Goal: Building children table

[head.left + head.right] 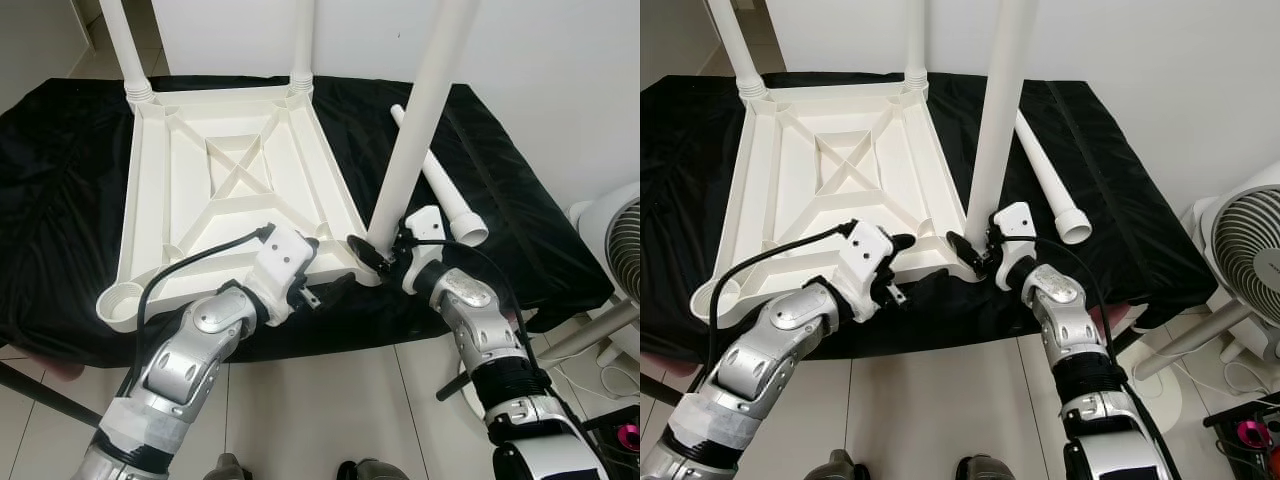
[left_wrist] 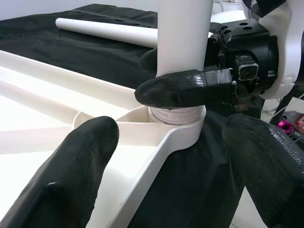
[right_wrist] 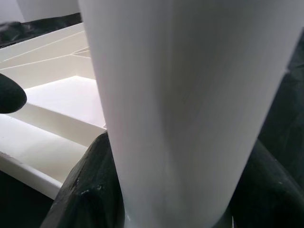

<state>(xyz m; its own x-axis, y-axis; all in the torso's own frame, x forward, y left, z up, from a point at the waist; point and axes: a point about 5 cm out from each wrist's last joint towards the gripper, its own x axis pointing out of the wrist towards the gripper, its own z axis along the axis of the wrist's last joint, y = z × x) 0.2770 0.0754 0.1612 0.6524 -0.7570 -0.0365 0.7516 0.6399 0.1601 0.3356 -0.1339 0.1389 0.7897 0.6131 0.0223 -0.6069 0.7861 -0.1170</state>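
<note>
The white table top (image 1: 150,200) lies upside down on a black cloth (image 1: 60,170). Two white legs (image 1: 128,45) (image 1: 303,40) stand in its far corners. A third leg (image 1: 420,120) stands upright in the near right corner socket (image 2: 178,123), and my right gripper (image 1: 375,250) is shut around its base. In the right wrist view the leg (image 3: 185,95) sits between black fingers (image 3: 90,190). My left gripper (image 1: 318,270) is open beside that corner, its fingers (image 2: 85,156) spread on either side of the rim. The near left socket (image 1: 120,300) holds nothing.
Another white leg (image 1: 440,185) lies loose on the cloth, right of the table top. A white fan (image 1: 620,240) stands on the tiled floor at the right. A white wall runs behind the cloth-covered surface.
</note>
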